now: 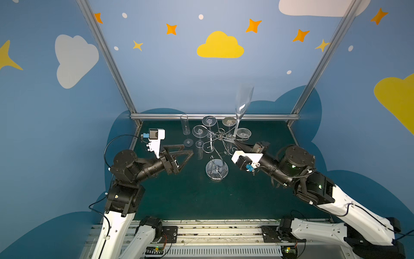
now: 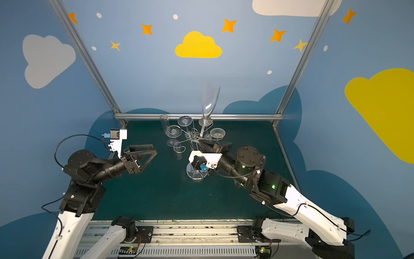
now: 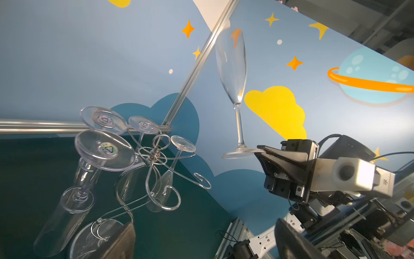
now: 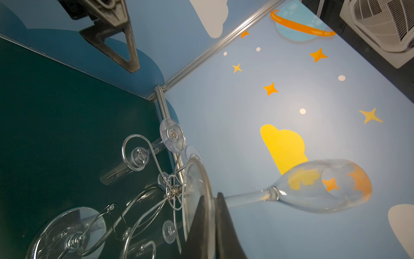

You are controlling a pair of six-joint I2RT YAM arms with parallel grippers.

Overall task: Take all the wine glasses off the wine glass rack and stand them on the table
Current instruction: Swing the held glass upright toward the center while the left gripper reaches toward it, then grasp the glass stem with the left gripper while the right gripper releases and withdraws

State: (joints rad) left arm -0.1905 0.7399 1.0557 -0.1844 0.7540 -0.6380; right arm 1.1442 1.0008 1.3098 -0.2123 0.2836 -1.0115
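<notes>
At the left of the cell, the left gripper (image 1: 188, 149) hovers over the dark green mat (image 1: 201, 201). Its two triangular fingers stand apart and nothing lies between them. The fingertips point toward the wine glass rack (image 1: 216, 172), which stands ahead of them, near but not touching.

Ahead of the left gripper and slightly to its far side, a single flute (image 1: 185, 125) stands upright on the mat, just beside the rack and clear of the gripper.

Between the two grippers, the rack rests on its round shiny base. Its curled wire arms spread from the top of the central post (image 3: 156, 153). Several hanging glasses (image 1: 209, 121) sit in the arms, foot up and bowl down. At least two scroll ends (image 3: 202, 180) on the near side carry no glass.

Directly above the right gripper's fingertips, the wine glass (image 1: 243, 98) is held in the air, bowl up and leaning slightly. In the left wrist view its foot (image 3: 239, 153) is level with the rack top, beside it and apart from every arm. The glass is off the rack.

At the right, the right gripper (image 1: 234, 142) reaches in toward the rack top. Its fingers (image 4: 225, 226) are clamped on the rim of the wine glass foot, one on each face of the disc. The stem and bowl project beyond the fingertips, away from the rack.
</notes>
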